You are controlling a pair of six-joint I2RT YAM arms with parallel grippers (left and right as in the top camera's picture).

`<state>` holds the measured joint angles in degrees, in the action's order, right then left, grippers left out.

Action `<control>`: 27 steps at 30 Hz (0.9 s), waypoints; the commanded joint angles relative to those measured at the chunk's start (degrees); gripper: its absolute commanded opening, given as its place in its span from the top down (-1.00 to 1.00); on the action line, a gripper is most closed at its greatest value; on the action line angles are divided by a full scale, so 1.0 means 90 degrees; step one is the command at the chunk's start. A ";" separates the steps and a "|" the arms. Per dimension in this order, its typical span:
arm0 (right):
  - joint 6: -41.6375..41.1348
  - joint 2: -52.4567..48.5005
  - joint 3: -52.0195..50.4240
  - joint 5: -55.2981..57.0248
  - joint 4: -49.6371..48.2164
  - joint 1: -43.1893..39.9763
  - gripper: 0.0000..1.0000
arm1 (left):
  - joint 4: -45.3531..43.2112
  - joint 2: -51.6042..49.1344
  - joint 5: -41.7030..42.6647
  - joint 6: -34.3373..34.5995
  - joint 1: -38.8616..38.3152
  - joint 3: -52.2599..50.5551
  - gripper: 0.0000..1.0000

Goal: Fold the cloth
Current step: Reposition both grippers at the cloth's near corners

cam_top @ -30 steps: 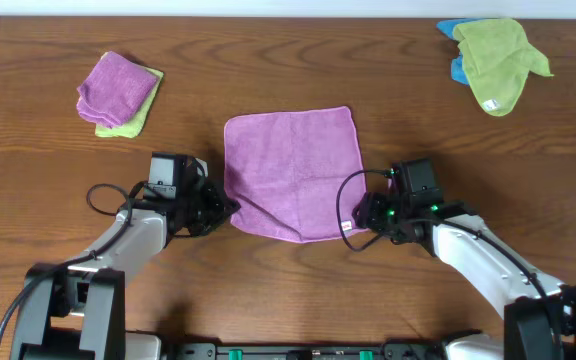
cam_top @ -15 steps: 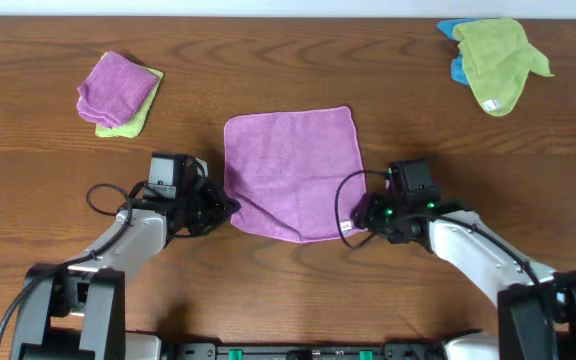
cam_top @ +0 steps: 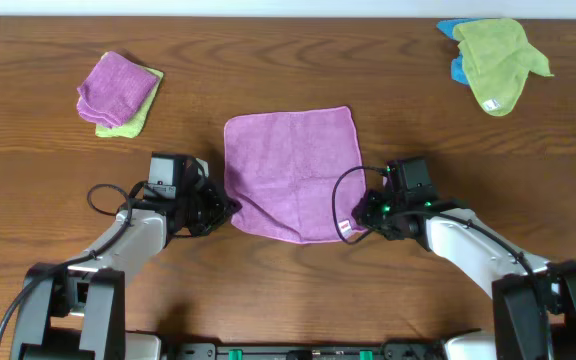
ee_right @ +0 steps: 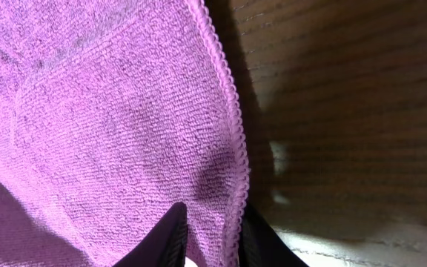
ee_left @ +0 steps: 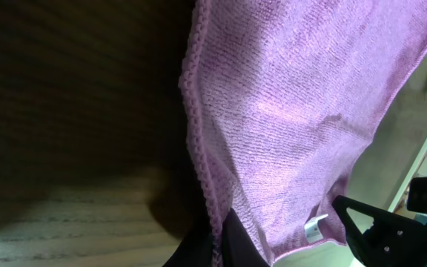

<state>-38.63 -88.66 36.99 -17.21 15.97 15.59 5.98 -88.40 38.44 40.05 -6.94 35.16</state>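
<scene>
Bottom of the overhead frame: left arm (cam_top: 133,235) and right arm (cam_top: 478,255), pale grey shells with black joints, reach up from the lower edge towards the middle.
Left gripper (cam_top: 223,208): black, clenched on the left edge of the cloth near its lower left corner; the wrist view shows the scalloped hem running down into the dark fingers.
Right gripper (cam_top: 356,222): black with green lights on the wrist, at the lower right corner of the cloth; its fingers (ee_right: 175,231) stand one on each side of the hem, close together. Whether they press it, I cannot tell.
Cloth (cam_top: 290,170): lilac-purple square, centre of the frame, lying flat; fine looped microfibre pile, stitched wavy border, faint creases.
Tag (cam_top: 344,228): small, white, at the lower right corner, just beside the right gripper.
Cables (cam_top: 103,195): thin black loops beside each wrist.
Table (cam_top: 268,70): dark brown wood with long horizontal grain, matte.
Upper left: a crumpled purple towel (cam_top: 118,85) resting on a yellow-green one (cam_top: 133,122).
Upper right: a rumpled yellow-green cloth (cam_top: 498,60) lying over a bright blue cloth (cam_top: 455,50).
Top edge: a pale strip (cam_top: 288,8) beyond the table.
</scene>
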 commanded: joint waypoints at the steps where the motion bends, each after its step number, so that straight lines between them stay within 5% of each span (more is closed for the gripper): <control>1: -0.0046 -0.0056 -0.0046 -0.0143 0.0019 -0.0015 0.54 | 0.0019 -0.0046 0.0141 -0.0090 0.0032 -0.0056 0.88; 8: -0.0058 -0.0056 -0.0046 -0.0141 0.0036 0.0027 0.97 | 0.0022 -0.0046 0.0250 -0.0090 0.0032 -0.0056 0.88; 27: 0.0063 0.1277 -0.0044 -0.0304 0.0991 0.0027 0.97 | 0.1120 0.0568 0.1049 -0.0597 0.0032 -0.0032 0.88</control>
<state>-38.65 -80.29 36.91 -19.49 23.83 15.62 14.83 -85.91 46.65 36.12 -6.85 35.11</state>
